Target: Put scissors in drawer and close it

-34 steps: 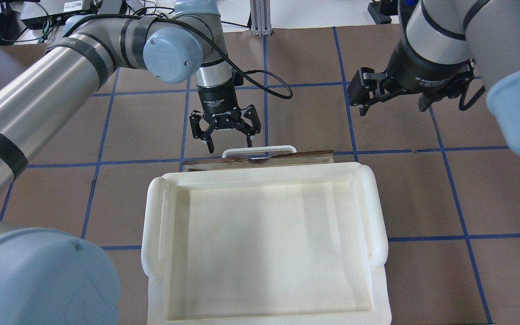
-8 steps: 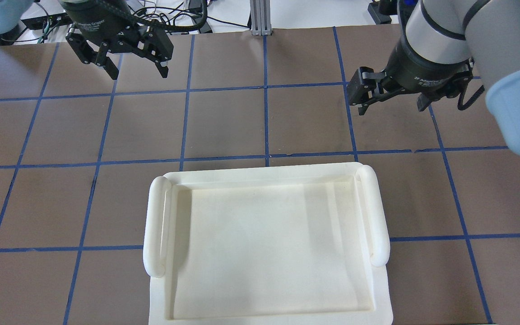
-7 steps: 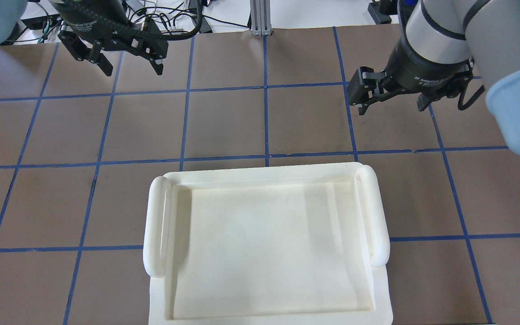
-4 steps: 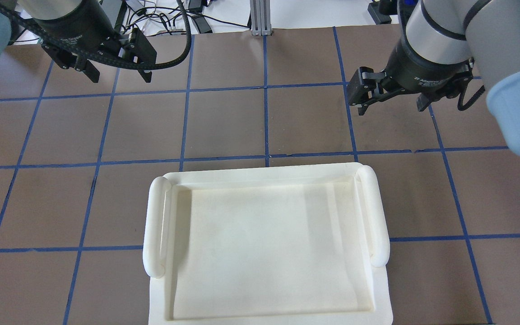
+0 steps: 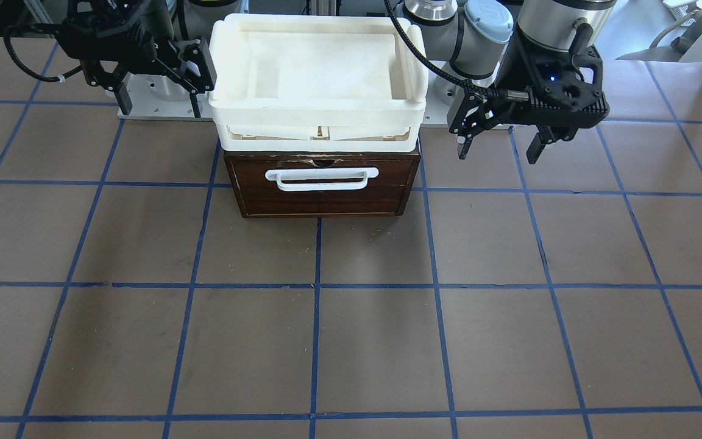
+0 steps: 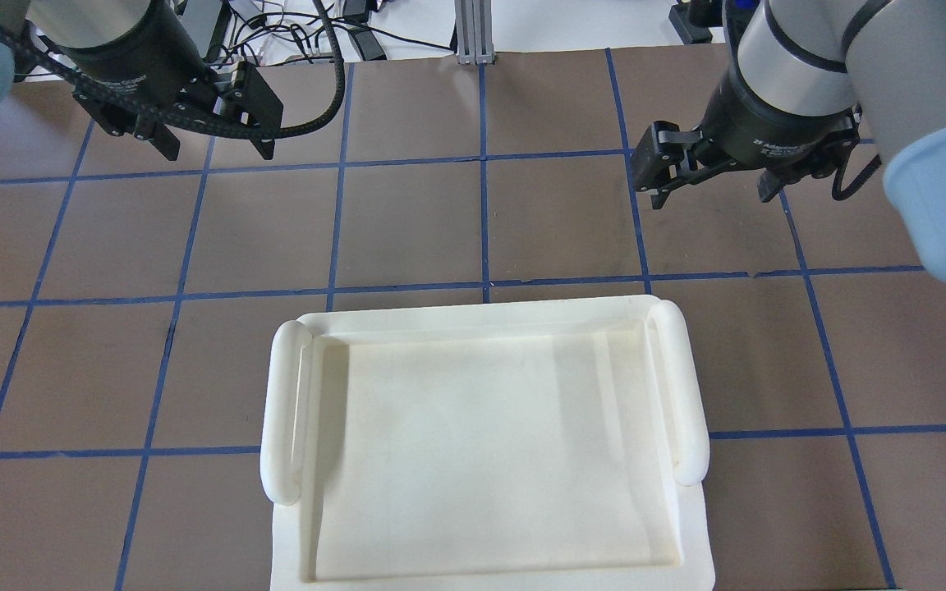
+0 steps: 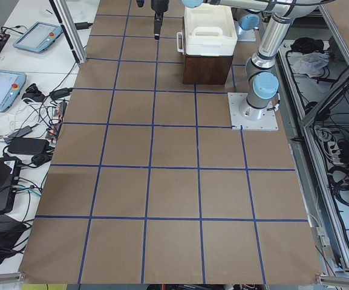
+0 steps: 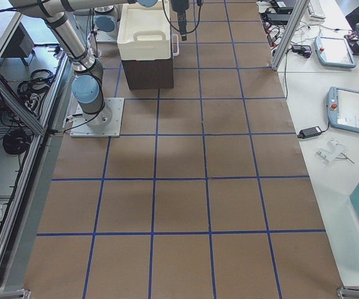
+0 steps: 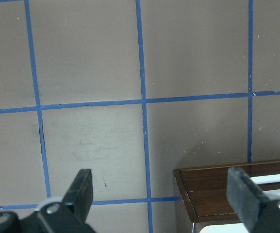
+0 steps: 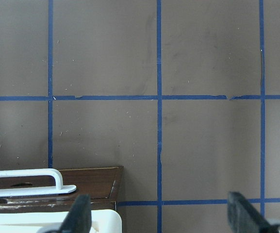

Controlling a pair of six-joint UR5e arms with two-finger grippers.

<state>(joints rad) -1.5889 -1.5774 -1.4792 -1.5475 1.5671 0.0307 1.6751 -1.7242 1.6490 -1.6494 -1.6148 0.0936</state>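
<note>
The drawer (image 5: 322,194) stands pushed in flush with its dark cabinet, its white bar handle (image 5: 322,177) facing away from me. The scissors are hidden in every view. My left gripper (image 6: 217,152) hangs open and empty above the table, off to the cabinet's side (image 5: 497,152). In the left wrist view its fingers (image 9: 81,191) frame bare table and a corner of the drawer front (image 9: 227,187). My right gripper (image 6: 711,195) is also open and empty on the other side (image 5: 159,103). Its wrist view shows the bar handle (image 10: 28,178) at the lower left.
A white plastic tray (image 6: 280,410) sits on top of the cabinet and hides it from above (image 5: 317,113). Brown table with blue tape grid lies all around. Tablets and cables lie on side benches (image 7: 2,87) beyond the table's edge.
Earlier the left gripper hung open at the handle with the drawer front showing beyond the tray. Now the front is out of the overhead view, and the left gripper has risen away to the left. Right arm unmoved.
</note>
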